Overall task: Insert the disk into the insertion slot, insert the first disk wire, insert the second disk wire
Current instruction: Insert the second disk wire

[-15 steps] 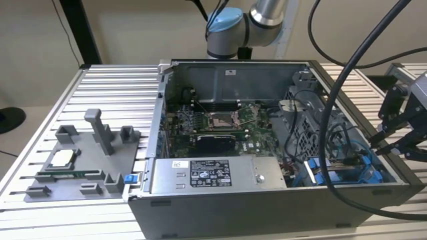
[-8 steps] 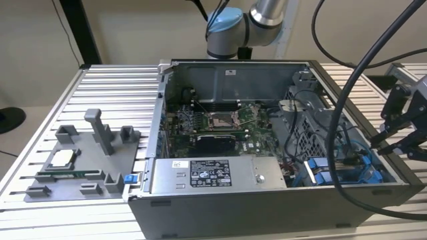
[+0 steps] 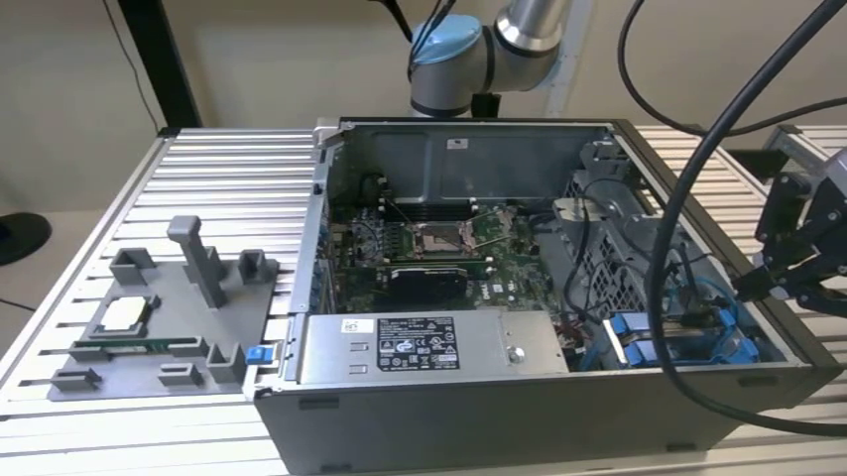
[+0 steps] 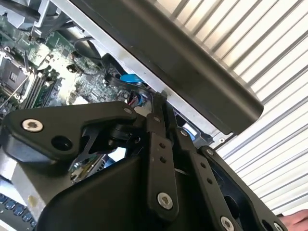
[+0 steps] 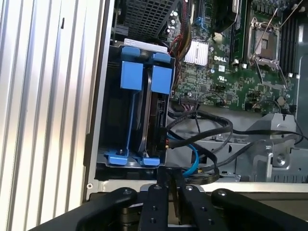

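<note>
Gripper poised at case rim, disk seated on edge in its bay just ahead.

Gripper (image 5: 172, 192), fingers pressed together with nothing visibly between them, hangs over the case wall at the drive corner. Directly beyond its tips, in the first wrist view, the disk (image 5: 155, 115) stands edge-up in blue carriers inside the insertion slot (image 5: 111, 120), long axis running straight away from the gripper. Black and blue wires (image 5: 202, 139) lie loose just beside it, toward the motherboard (image 5: 231, 62); their connection can't be judged.
</note>
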Motion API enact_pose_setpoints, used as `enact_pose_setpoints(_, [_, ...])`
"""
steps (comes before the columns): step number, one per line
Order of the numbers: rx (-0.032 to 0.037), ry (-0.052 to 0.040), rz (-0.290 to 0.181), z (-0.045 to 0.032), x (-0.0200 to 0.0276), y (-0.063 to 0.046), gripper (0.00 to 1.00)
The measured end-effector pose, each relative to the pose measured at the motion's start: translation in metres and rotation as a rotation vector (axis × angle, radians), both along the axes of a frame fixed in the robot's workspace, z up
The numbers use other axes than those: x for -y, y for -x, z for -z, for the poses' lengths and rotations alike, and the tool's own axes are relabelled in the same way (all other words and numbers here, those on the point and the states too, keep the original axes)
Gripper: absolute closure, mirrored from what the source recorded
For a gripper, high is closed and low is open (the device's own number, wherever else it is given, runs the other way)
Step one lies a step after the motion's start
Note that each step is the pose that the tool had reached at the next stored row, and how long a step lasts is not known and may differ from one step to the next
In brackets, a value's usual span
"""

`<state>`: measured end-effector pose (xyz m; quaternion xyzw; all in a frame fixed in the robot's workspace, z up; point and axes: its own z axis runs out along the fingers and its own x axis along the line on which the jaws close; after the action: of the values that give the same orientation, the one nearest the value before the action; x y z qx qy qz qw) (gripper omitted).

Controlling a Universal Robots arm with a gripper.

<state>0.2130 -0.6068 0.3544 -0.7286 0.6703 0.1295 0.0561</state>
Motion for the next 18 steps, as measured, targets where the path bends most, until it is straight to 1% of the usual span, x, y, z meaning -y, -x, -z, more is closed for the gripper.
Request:
enact_pose_setpoints(5, [-0.0055,0.0002,0.003,0.0015,0.0000,0.000,1.00])
enact_pose_setpoints(7, [-0.0060,-0.0001,0.004,0.0014,0.0000,0.000,1.00])
enact_pose_setpoints(8, [-0.0064,-0.0014,0.006,0.0003,0.0000,0.000,1.00])
enact_pose_setpoints(9, [-0.0065,-0.0025,0.008,-0.0024,0.0000,0.000,1.00])
enact_pose_setpoints(11, [-0.0064,-0.0041,0.014,-0.0096,0.0000,0.000,1.00])
enact_pose_setpoints(12, [-0.0065,-0.0070,0.018,-0.0126,0.0001,0.000,1.00])
enact_pose_setpoints(14, [-0.0066,-0.0181,0.023,-0.0168,0.0002,0.001,1.00])
enact_pose_setpoints(16, [-0.0067,-0.0274,0.026,-0.0190,0.0003,0.002,1.00])
enact_pose_setpoints(18, [-0.0071,-0.0345,0.030,-0.0205,0.0003,0.002,1.00])
